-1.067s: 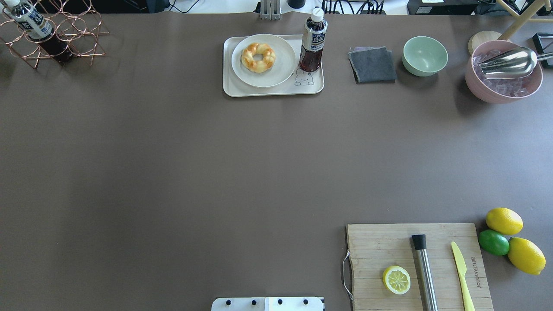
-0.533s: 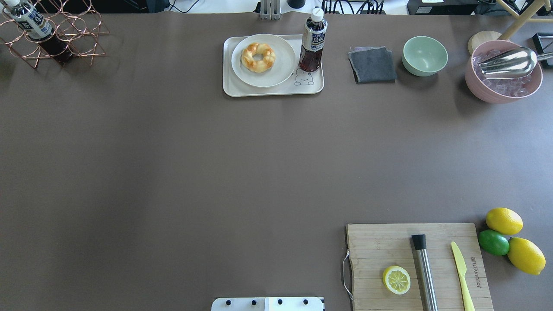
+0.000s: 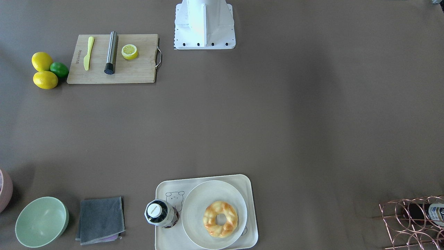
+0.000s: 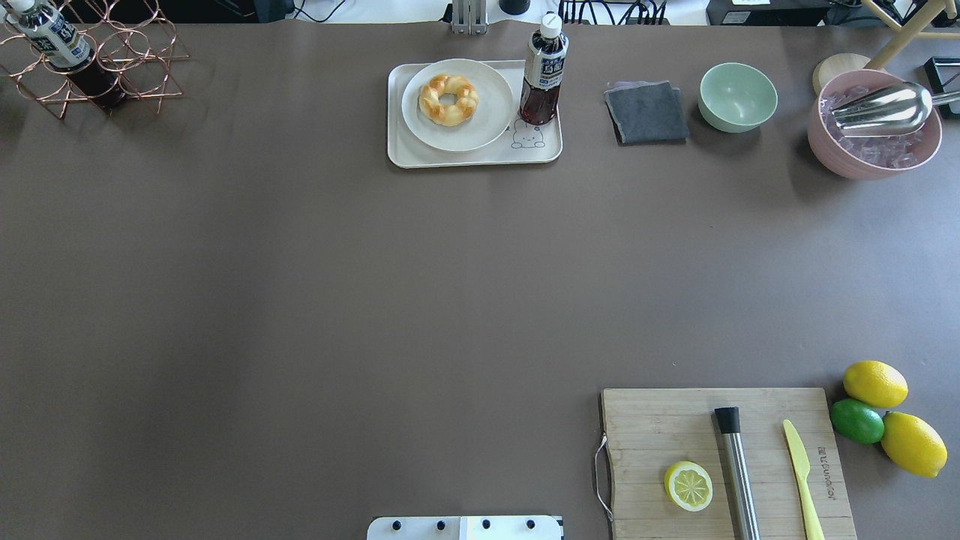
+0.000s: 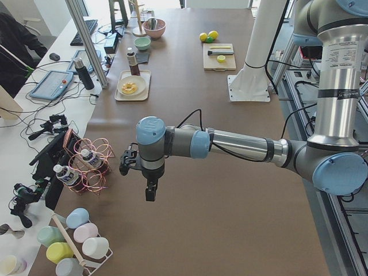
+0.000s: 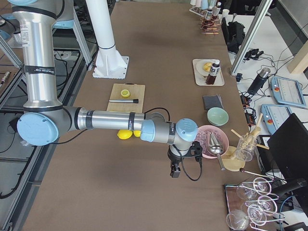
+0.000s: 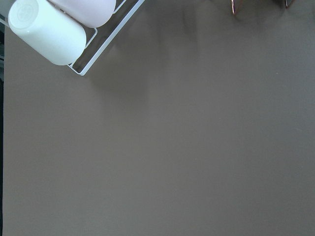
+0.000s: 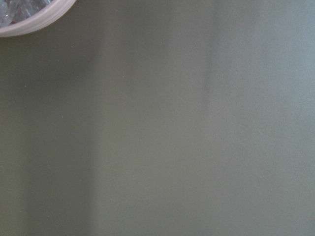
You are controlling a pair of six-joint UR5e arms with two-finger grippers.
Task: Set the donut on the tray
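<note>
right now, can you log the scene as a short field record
donut: on the plate, untouched
plate: on the tray
bottle: upright on the tray, beside the plate
left fingers: above bare table by the wire rack, far from the tray; open or shut unclear
right fingers: above bare table by the pink bowl; open or shut unclear

Overhead and front-facing views look down from opposite sides, sharing the tray [image 4: 450,159]; 2 end views look lengthwise; 2 wrist views sit close.
</note>
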